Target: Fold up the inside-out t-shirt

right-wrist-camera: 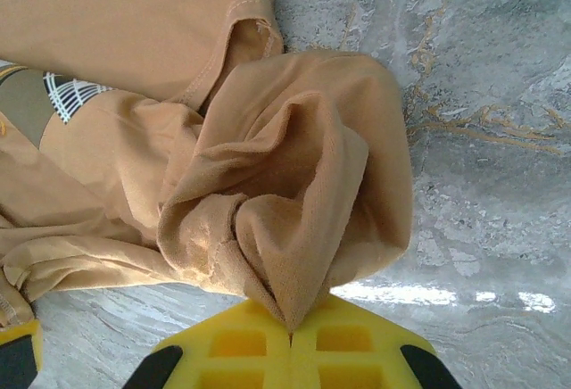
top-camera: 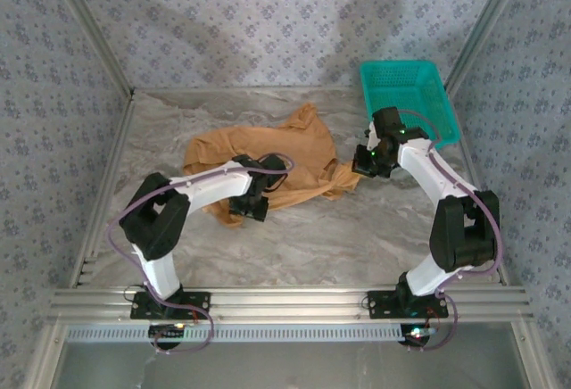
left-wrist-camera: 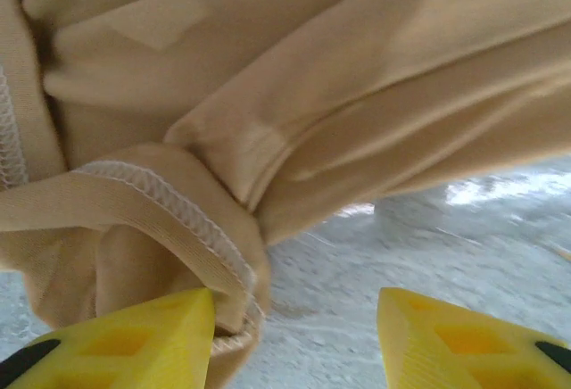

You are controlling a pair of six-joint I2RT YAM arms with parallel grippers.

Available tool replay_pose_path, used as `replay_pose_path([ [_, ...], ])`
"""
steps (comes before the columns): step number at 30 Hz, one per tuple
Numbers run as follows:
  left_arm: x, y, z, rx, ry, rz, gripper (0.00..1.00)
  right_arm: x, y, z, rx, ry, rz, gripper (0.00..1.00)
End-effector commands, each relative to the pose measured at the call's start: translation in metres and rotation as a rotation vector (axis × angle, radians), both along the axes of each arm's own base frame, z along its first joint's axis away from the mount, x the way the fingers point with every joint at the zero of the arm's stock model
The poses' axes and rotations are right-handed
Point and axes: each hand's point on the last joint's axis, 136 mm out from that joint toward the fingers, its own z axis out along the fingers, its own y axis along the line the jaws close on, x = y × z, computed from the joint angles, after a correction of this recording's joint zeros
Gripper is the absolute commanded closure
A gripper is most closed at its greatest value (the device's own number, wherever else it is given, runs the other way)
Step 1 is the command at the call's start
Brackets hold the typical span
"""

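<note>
I am pinching a bunched edge of the t-shirt (right-wrist-camera: 294, 193) in my right gripper (right-wrist-camera: 291, 331), its fingers pressed together on the cloth so that a soft hood of fabric is standing up just above them; my left gripper (left-wrist-camera: 299, 304) is hanging spread, one finger touching a rolled hem with a white stitched seam (left-wrist-camera: 169, 202) and the other over bare table (top-camera: 375, 228), so it is gripping nothing; outward from both, the shirt is lying crumpled in the middle of the table, far from flat, its seams showing on the outside, with a small white-patterned label (right-wrist-camera: 70, 95) near my right side; the teal basket (top-camera: 406, 86) is sitting at the far right corner, apart from the cloth; I judge that I am working at the early step of spreading the shirt out, with no fold made yet; the next move, as I see it, is calling for my left fingers to close on that hem, and then for both arms to be drawing apart and lifting, gently, since thin cloth like this is apt to slip or bunch.
</note>
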Motion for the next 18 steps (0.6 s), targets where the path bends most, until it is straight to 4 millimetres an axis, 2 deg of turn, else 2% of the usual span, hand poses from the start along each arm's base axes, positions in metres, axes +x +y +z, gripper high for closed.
replay_pose_path([
  [1, -0.004, 0.026, -0.007, 0.107, 0.028, 0.032, 0.51, 0.003, -0.001, 0.004, 0.006, -0.001, 0.013, 1.00],
  [5, -0.002, 0.039, -0.006, 0.169, 0.029, 0.035, 0.55, 0.003, -0.002, 0.003, 0.006, 0.001, 0.010, 1.00],
  [12, -0.005, 0.059, 0.007, 0.192, 0.015, 0.060, 0.70, 0.003, -0.009, -0.001, 0.013, 0.010, -0.008, 1.00],
  [18, -0.008, 0.066, 0.012, 0.201, 0.010, 0.064, 0.85, 0.005, -0.010, 0.001, 0.018, 0.001, -0.010, 1.00],
])
